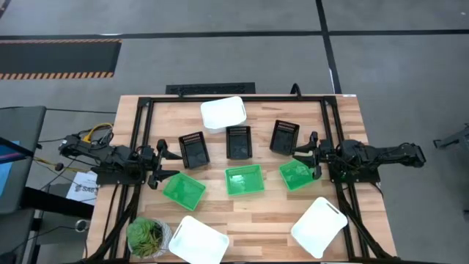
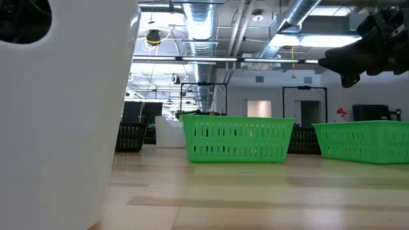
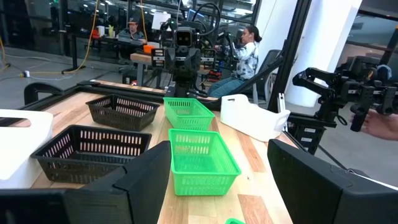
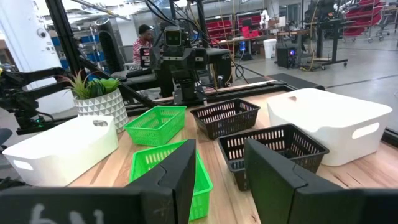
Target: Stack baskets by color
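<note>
The right gripper point(image 1: 307, 158) hovers with fingers parted and empty above the right green basket point(image 1: 295, 175), between it and the right black basket point(image 1: 284, 137). The left gripper point(image 1: 164, 163), also open and empty, hangs beside the left green basket point(image 1: 183, 188).

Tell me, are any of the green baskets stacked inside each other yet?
No, in the high view the three green baskets sit apart in a row on the table, none nested in another.
</note>
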Available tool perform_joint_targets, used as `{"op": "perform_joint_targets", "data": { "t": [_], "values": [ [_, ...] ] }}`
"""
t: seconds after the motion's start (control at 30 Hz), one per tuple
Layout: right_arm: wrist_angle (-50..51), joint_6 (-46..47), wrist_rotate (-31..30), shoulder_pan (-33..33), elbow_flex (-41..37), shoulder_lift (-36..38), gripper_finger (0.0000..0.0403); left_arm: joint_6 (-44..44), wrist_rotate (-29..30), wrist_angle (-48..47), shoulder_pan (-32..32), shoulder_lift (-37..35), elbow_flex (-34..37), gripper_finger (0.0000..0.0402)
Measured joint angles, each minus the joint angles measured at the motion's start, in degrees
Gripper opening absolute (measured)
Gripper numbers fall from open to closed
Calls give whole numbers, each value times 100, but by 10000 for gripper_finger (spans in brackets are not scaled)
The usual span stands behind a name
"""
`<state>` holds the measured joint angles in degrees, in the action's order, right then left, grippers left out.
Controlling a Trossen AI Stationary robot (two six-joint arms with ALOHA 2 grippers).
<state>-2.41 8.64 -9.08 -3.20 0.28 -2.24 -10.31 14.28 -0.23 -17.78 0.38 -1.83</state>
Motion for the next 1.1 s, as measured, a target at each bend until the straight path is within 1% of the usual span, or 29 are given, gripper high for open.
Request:
{"op": "perform_joint_targets", "data": {
  "t": [0.07,0.13,0.2,0.3,0.37,0.53,0.6,0.73,0.8,0.93,1.03,1.1],
  "values": [
    [-20,355,2,-4,0,0,159,0,0,-2,0,0,-2,256],
    [-43,1014,0,-30,1,0,159,-1,6,4,-1,0,-2,256],
    [-100,1322,0,-42,2,0,159,-28,250,54,-5,0,0,256],
    [-209,1530,-2,-42,2,-2,159,-41,693,92,-1,-2,0,256],
    [-344,1670,-2,-42,0,0,159,-173,835,87,0,-2,0,256],
    [-670,2580,-2,-40,2,0,159,-440,1094,92,-1,-2,0,256],
    [-743,2635,-18,-39,2,0,159,-442,1104,92,-2,-2,0,256],
    [-764,2853,-714,-36,2,0,159,-614,1167,92,-2,-2,0,256],
    [-764,3033,-890,-39,2,0,159,-848,1213,95,-2,-2,0,256],
    [-716,3034,-901,-39,2,0,159,-1106,1290,96,-2,-2,0,256],
    [-640,2909,-901,-39,2,0,159,-1271,1554,106,-2,-2,0,256],
    [-622,2693,-901,-39,2,0,159,-1292,1875,110,-2,-2,0,256]
  ]
}}
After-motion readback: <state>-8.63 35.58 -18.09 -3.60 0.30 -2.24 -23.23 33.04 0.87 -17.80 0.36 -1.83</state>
